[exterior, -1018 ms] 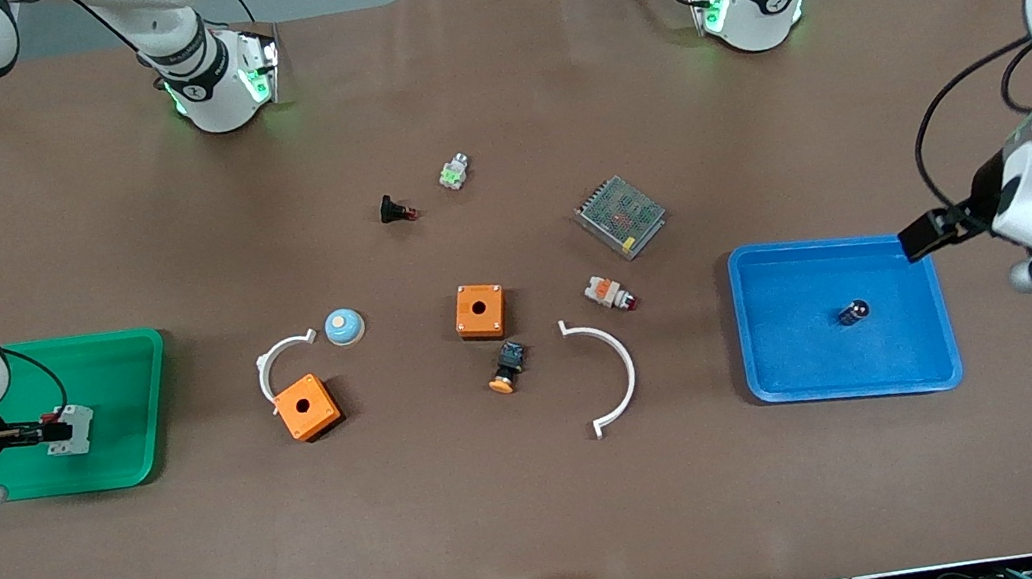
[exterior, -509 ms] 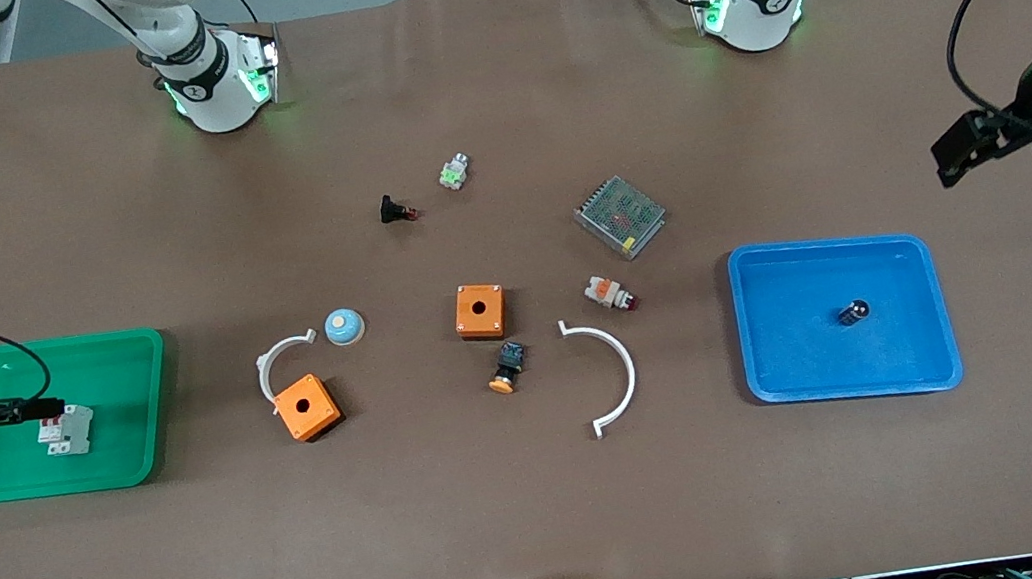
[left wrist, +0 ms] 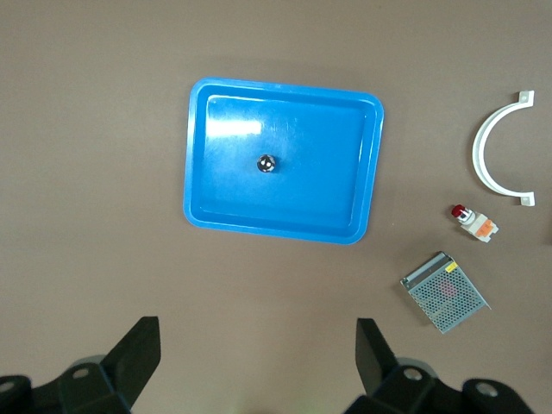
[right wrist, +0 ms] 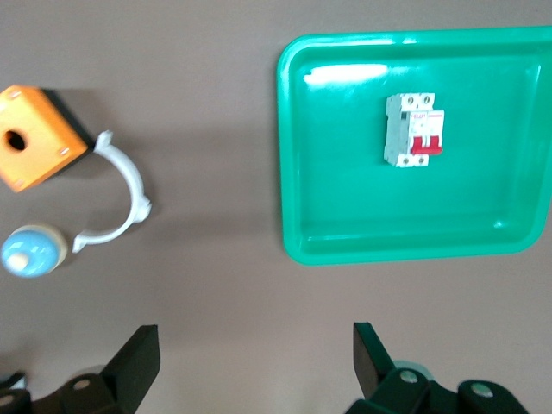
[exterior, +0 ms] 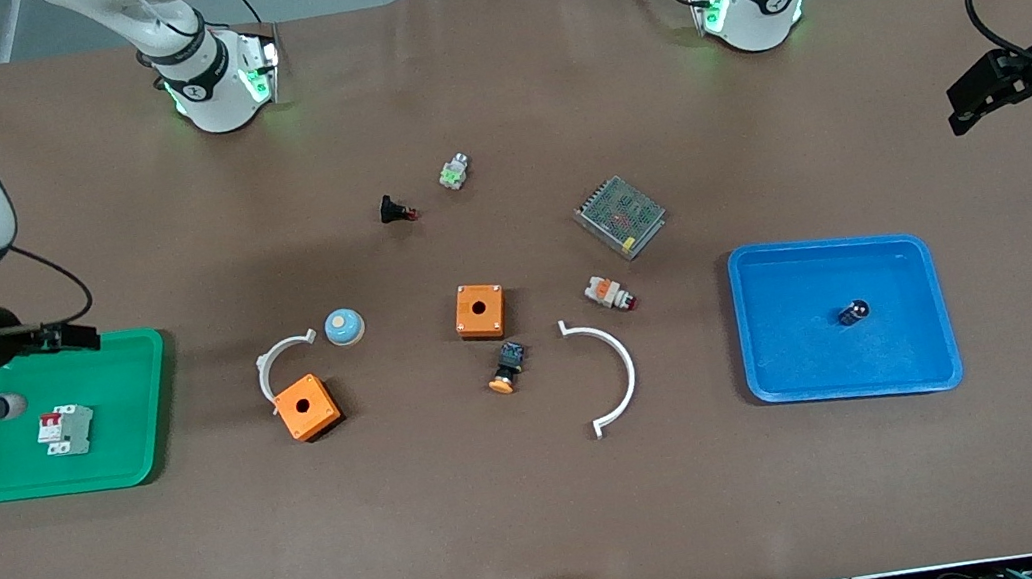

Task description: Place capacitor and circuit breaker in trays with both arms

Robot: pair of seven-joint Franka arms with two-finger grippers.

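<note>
Green tray (exterior: 128,405) holds the circuit breaker (exterior: 66,430) — both grippers, right gripper (exterior: 83,337) and left gripper (exterior: 961,111), have lifted away, wide open, empty.

Even, bright overhead light falls on the matte brown table covering (exterior: 547,507), which shows no glare. Shadows are short and soft: the orange square box with a round hole (exterior: 308,406) casts a small dark patch toward 3 o'clock in the front view. Glossy plastic catches the lamps, with a white streak near the 11 o'clock corner of the shiny blue rectangular tray (left wrist: 198,198) and another on the shiny green rectangular tray (right wrist: 293,216). Green indicator lights glow on both white arm bases (exterior: 217,89). The front and left wrist views are sharp, the right wrist view is slightly blurred, and the black gripper fingers (right wrist: 138,366) at the wrist views' 6 o'clock edge look slightly soft.
</note>
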